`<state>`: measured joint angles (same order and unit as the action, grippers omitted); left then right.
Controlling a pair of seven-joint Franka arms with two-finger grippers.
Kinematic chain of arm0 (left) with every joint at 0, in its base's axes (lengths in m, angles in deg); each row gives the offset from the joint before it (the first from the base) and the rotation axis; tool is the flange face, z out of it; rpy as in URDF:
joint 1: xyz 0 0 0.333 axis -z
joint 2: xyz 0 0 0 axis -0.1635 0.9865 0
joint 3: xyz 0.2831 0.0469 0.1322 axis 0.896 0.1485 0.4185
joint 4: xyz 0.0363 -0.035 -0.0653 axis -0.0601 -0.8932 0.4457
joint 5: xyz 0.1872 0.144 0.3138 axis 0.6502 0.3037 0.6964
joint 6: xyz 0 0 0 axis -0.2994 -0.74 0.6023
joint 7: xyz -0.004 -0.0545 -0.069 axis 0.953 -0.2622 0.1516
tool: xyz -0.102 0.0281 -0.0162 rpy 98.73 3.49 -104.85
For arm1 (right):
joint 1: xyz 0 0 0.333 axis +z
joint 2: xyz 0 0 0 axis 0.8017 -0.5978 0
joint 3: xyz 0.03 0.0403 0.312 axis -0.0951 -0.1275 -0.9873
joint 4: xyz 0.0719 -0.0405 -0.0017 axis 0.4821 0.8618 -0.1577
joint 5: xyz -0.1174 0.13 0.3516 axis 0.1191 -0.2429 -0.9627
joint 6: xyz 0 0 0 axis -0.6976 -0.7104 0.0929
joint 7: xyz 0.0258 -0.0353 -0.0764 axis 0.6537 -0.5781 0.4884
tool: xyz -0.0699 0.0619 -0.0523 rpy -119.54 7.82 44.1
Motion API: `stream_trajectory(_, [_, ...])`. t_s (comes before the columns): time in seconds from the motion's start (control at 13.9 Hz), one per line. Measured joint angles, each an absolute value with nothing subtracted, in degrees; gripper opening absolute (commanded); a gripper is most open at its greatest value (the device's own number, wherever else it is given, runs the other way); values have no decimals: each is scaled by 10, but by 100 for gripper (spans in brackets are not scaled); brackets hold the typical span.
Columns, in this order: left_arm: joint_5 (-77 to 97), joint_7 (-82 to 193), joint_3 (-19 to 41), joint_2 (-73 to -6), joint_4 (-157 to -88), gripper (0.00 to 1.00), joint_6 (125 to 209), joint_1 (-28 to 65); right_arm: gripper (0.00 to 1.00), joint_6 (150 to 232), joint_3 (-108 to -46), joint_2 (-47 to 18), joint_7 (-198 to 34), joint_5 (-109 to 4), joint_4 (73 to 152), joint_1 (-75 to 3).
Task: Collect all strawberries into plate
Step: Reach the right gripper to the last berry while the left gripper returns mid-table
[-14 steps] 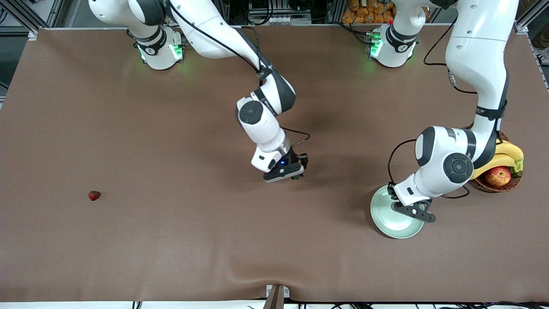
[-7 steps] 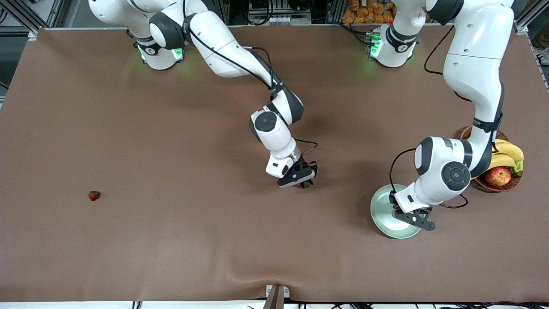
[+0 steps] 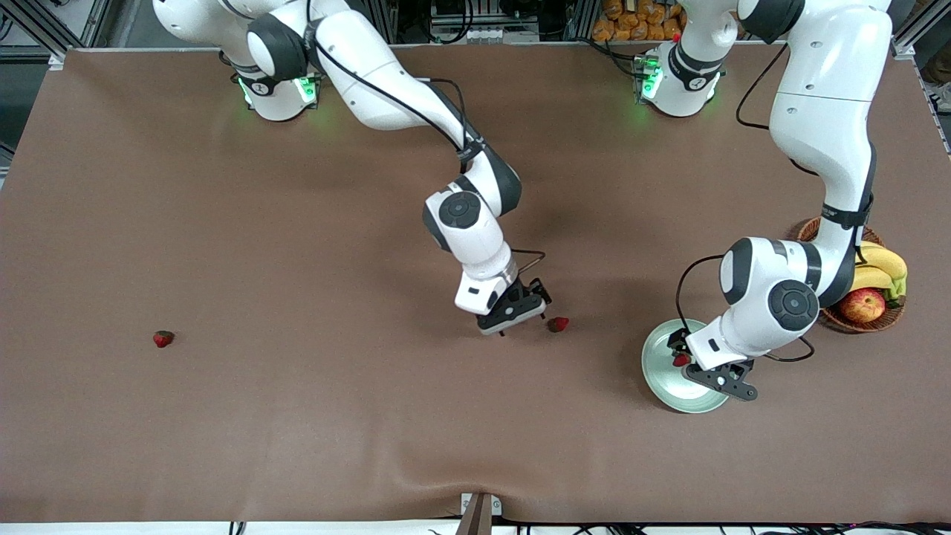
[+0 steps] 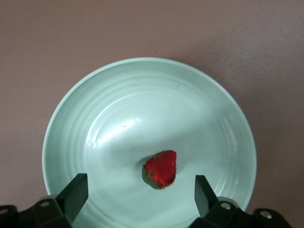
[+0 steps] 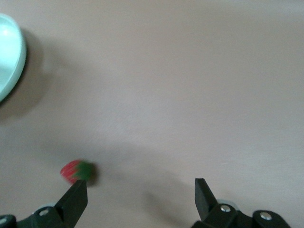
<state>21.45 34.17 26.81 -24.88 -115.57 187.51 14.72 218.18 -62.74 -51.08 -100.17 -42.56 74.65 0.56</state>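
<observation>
Over the pale green plate [image 3: 667,386] [image 4: 142,95] my left gripper [image 3: 702,370] [image 4: 138,199] hangs open. One strawberry [image 3: 678,360] [image 4: 160,169] lies loose in the plate below its fingers. At mid-table my right gripper [image 3: 520,321] [image 5: 140,199] is open and low, holding nothing. A second strawberry [image 3: 558,324] [image 5: 76,171] lies on the cloth just beside one of its fingers, toward the plate, whose rim [image 5: 9,52] shows at the edge of the right wrist view. A third strawberry [image 3: 163,339] lies alone toward the right arm's end of the table.
A brown wicker basket [image 3: 843,318] with bananas [image 3: 880,266] and an apple [image 3: 862,305] stands beside the plate at the left arm's end, partly under the left arm. A brown cloth [image 3: 334,416] covers the table.
Both grippers have opened. The left one let a strawberry fall into the plate. The right one, after moving toward the plate, let its strawberry go onto the cloth beside it.
</observation>
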Motion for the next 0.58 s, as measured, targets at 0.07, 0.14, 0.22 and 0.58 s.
stream_trajectory(0.07, [215,342,265,-251,-1154,100,1870,148,100,2145,-625,-489,-1000,-424,747,-11])
stream_trajectory(0.14, [215,342,261,-257,-1152,100,1858,148,100,2112,-624,-467,-992,-423,751,-28])
stream_trajectory(0.22, [215,343,253,-263,-1150,100,1844,148,100,2083,-623,-447,-972,-422,760,-46])
stream_trajectory(0.58, [215,461,185,-286,-1149,100,1812,154,100,1936,-563,-367,-864,-410,849,-121])
